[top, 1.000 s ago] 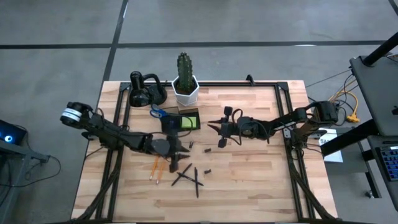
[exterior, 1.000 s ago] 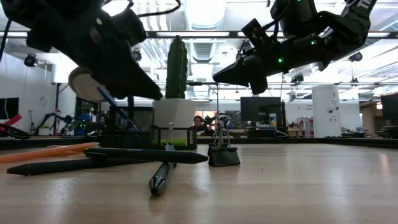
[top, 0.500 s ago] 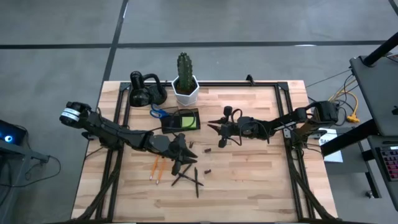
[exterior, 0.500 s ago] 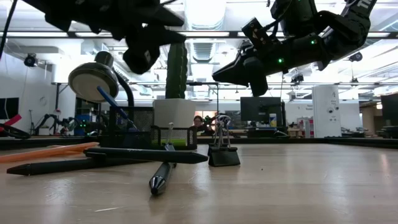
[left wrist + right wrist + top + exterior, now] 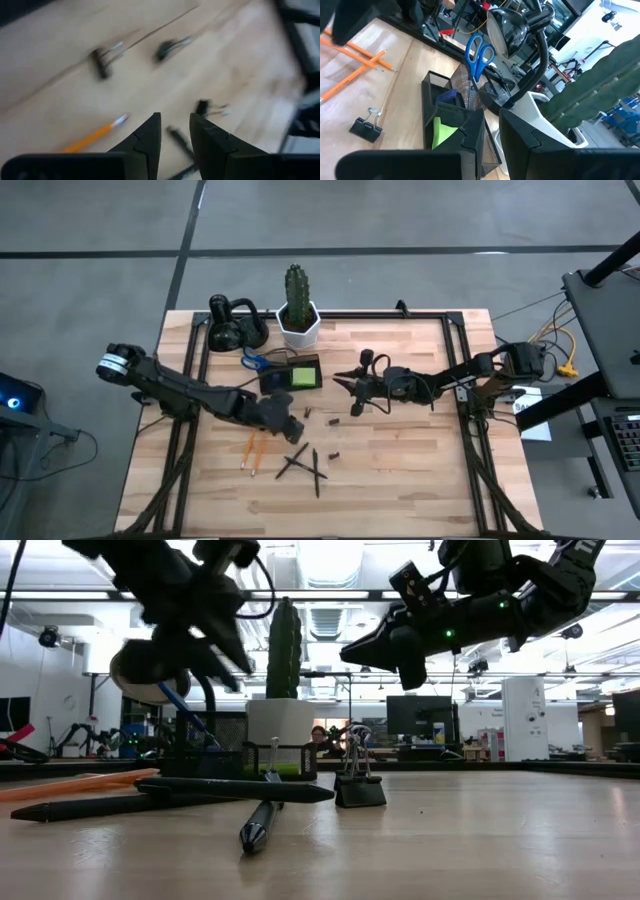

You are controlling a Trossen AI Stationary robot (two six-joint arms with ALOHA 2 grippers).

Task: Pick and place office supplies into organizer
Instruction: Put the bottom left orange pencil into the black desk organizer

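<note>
- Near the middle of the desk (image 5: 400, 470), just in front of the organizer (image 5: 292, 374), the left gripper (image 5: 291, 427) hangs above the loose items; its wrist view shows the fingers (image 5: 147, 140) a narrow gap apart with nothing between them.
- Off to the organizer's right, the right gripper (image 5: 352, 388) is held above the wood, pointing at the box; its fingers (image 5: 517, 145) stand close together, and nothing shows in the slit.
- Inside the organizer lie a green sticky-note pad (image 5: 442, 131) and blue-handled scissors (image 5: 479, 54) that stand up out of its back corner.
- Left to sort: three orange pencils (image 5: 249, 451), crossed black pens (image 5: 304, 465) nearer the front edge, and small binder clips (image 5: 359, 783) scattered between the grippers.
- A cactus in a white pot (image 5: 298, 323) and a black desk lamp (image 5: 231, 325) stand behind the organizer and are not part of the sorting.
- Step in hand, as I judge it: the left arm is between picks, lining up over the pens and pencils for a new grasp.
- The next move calls for opening the fingers wider, choosing one pen or pencil, and coming down across its shaft rather than along it; the crossed pens could roll or drag each other, so the top one is the safer choice.
</note>
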